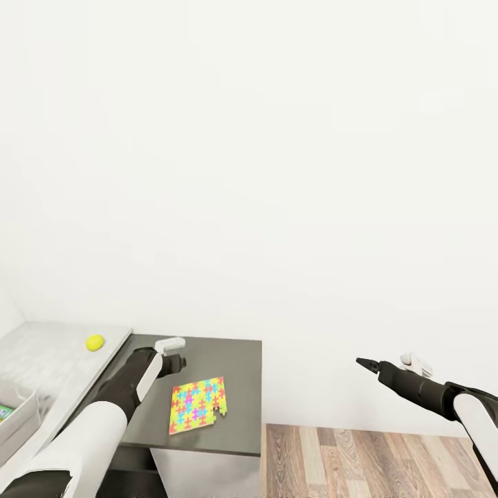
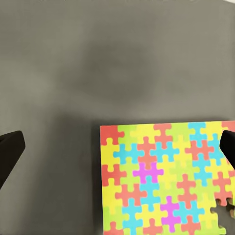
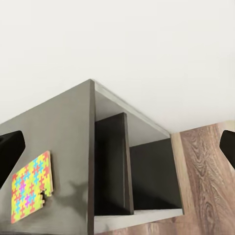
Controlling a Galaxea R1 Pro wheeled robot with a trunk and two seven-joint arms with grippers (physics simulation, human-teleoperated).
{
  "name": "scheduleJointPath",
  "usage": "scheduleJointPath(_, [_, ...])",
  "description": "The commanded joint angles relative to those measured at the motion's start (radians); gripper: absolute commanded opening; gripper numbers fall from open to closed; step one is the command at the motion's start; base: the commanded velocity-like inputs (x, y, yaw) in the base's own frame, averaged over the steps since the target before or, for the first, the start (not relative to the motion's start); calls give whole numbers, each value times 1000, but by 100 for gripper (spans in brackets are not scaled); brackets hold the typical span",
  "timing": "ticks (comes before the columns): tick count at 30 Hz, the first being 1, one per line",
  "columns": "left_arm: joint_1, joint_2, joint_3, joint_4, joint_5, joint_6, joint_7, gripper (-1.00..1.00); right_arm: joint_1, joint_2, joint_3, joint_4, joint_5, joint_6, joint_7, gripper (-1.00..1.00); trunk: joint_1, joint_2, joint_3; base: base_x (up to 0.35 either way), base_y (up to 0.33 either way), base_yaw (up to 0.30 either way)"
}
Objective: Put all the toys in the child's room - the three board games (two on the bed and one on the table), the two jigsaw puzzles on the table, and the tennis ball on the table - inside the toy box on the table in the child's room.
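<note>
Head view: the left arm (image 1: 104, 415) reaches over a dark grey tabletop (image 1: 235, 415), its fingers hidden, beside a jigsaw puzzle (image 1: 198, 404) lying flat; a tennis ball (image 1: 95, 342) rests on the adjoining white tabletop (image 1: 48, 360), the toy box (image 1: 17, 422) at the frame's edge. Left wrist view: fingers (image 2: 10, 152) spread wide above the puzzle (image 2: 166, 181). Right wrist view: fingers (image 3: 10, 152) released, over a dark shelf unit (image 3: 117, 171) and wood floor (image 3: 205, 181).

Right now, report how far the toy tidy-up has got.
Little looks done. One jigsaw puzzle lies flat on the dark grey surface, with the open left gripper hovering over it, not gripping. The tennis ball sits loose on the white table. The right gripper is empty, over the floor. The toy box's contents are mostly hidden.
</note>
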Motion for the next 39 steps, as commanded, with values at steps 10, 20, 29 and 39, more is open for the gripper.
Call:
scheduleJointPath(10, [-1, 3, -1, -2, 10, -6, 6, 100, -1, 4, -2, 0, -1, 6, 0, 100, 1, -3, -19, 0, 0, 0])
scheduleJointPath(20, [-1, 3, -3, -2, 11, -47, 5, 100, -1, 4, -2, 0, -1, 6, 1, 100, 1, -3, -35, 0, 0, 0])
scheduleJointPath(29, [-1, 2, -3, -2, 11, -72, 1, 100, -1, 4, -2, -1, -1, 6, 1, 100, 1, -3, -50, 0, 0, 0])
scheduleJointPath(39, [-1, 9, 0, -1, 13, -71, -121, 100, -1, 4, -2, 0, -1, 6, 1, 100, 1, -3, -67, 0, 0, 0])
